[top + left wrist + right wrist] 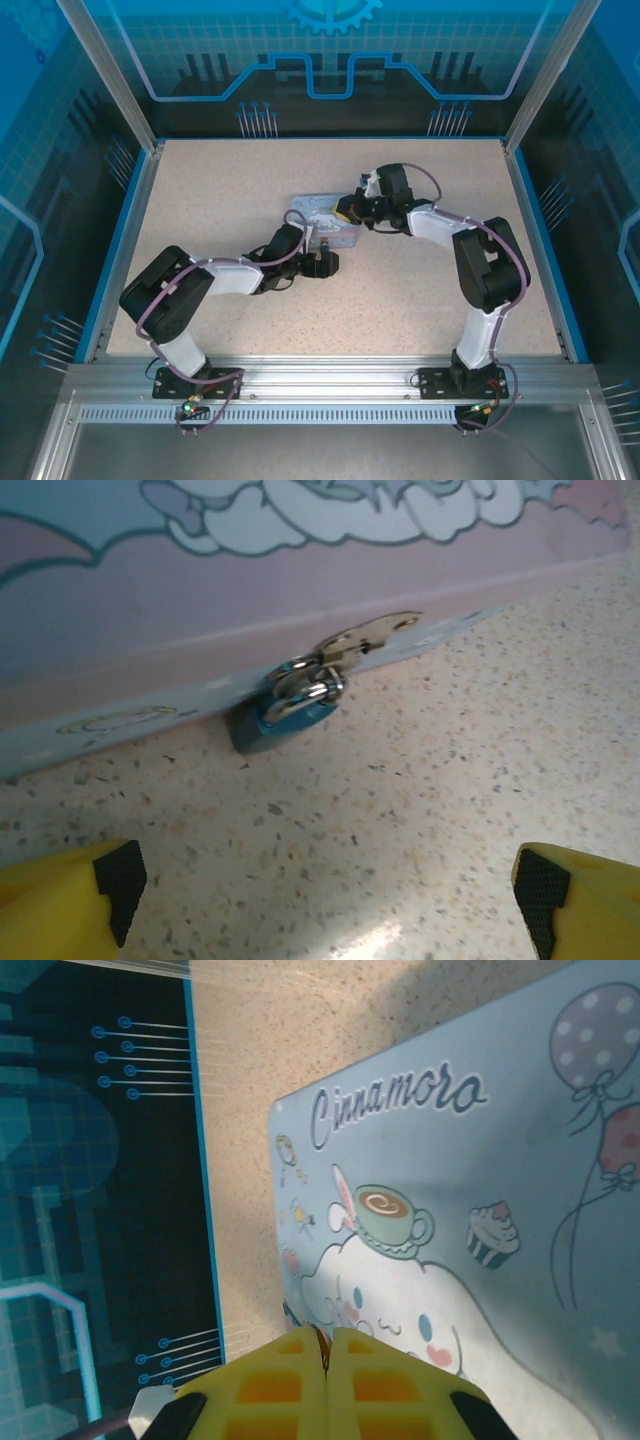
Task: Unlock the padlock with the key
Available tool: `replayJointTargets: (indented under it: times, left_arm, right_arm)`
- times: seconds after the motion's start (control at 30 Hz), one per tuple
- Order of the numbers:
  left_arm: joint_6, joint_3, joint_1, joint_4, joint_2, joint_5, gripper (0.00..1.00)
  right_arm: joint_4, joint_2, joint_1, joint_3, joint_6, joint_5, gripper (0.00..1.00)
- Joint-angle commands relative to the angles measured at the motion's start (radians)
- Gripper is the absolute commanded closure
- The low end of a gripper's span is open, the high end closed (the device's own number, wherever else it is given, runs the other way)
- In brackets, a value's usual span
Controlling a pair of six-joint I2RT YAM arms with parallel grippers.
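The padlock [290,708] is small, with a teal-looking body and a silver shackle. It hangs from the metal hasp [370,635] on the side of the pale blue tin [300,590] and rests on the speckled table. My left gripper [330,900] faces it from a short way back, open wide, nothing between its yellow fingertips [90,890]. My right gripper [327,1335] hovers above the tin's printed lid [480,1210], shut, with a thin dark sliver, the key [320,1345], pinched between its pads. From above, the left gripper [325,262] is at the tin's near side and the right gripper [347,210] over its right end.
The tin [322,222] lies mid-table between both arms. A blue raised rim [130,230] bounds the speckled tabletop [230,180], with transparent enclosure walls behind. The dark blue wall [100,1160] lies left of the tin in the right wrist view.
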Motion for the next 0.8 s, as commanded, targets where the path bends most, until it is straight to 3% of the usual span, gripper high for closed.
replayJointTargets:
  times: [0.0, 0.3, 0.77]
  left_arm:
    - [0.058, 0.024, -0.007, 0.091, 0.048, -0.056, 0.05]
    - [0.042, 0.093, -0.007, 0.209, 0.178, -0.028, 0.07]
    - [-0.088, 0.108, 0.001, 0.358, 0.214, 0.162, 0.1]
  right_arm:
    - [-0.015, 0.037, 0.014, 0.048, 0.011, 0.028, 1.0]
    - [-0.061, 0.084, 0.013, 0.09, 0.001, 0.041, 1.0]
    - [-0.057, 0.112, 0.013, 0.087, -0.005, 0.038, 1.0]
